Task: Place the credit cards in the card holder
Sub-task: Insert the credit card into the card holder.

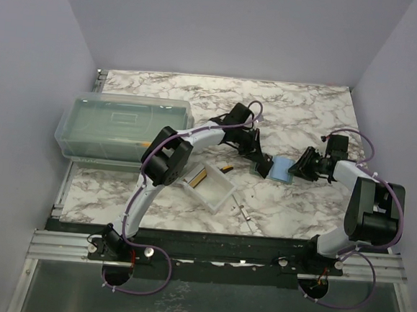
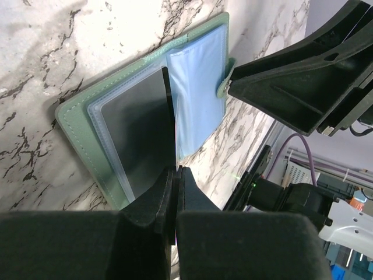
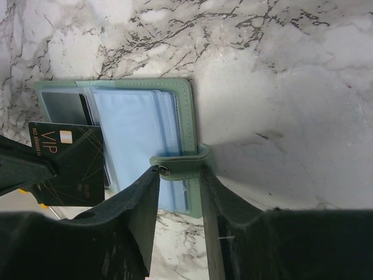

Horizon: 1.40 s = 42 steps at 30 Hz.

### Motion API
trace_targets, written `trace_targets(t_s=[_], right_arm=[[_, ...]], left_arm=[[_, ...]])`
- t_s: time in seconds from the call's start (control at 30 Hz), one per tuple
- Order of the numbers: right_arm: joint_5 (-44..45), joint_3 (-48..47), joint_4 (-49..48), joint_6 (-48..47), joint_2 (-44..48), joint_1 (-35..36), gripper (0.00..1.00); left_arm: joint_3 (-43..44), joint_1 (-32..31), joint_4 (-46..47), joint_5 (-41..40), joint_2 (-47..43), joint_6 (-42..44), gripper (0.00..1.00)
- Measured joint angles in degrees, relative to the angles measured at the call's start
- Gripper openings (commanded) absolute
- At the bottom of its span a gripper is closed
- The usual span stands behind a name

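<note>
The card holder lies open on the marble, green cover down and pale blue sleeves up. My left gripper is shut on a black card marked VIP. In the left wrist view the card stands edge-on over the clear sleeves at the fold. My right gripper has its jaws part open around the holder's snap strap at the cover's edge. A gold card lies in the small clear tray. From above, the left gripper and right gripper flank the holder.
A large translucent lidded box stands at the back left. A small orange-and-black tool lies beside the tray. A small metal piece sits near the front edge. The two grippers are close together over the holder.
</note>
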State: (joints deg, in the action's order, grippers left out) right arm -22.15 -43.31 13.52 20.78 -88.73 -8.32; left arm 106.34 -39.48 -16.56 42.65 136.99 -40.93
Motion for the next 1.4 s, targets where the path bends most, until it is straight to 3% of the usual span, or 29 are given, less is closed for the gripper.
trace_targets(t_s=[1.4], right_arm=[[-2.1, 0.0, -0.5, -0.9, -0.7, 0.0, 0.35]], left_arm=[[-4.2, 0.0, 7.5, 0.3, -1.1, -4.3, 0.0]])
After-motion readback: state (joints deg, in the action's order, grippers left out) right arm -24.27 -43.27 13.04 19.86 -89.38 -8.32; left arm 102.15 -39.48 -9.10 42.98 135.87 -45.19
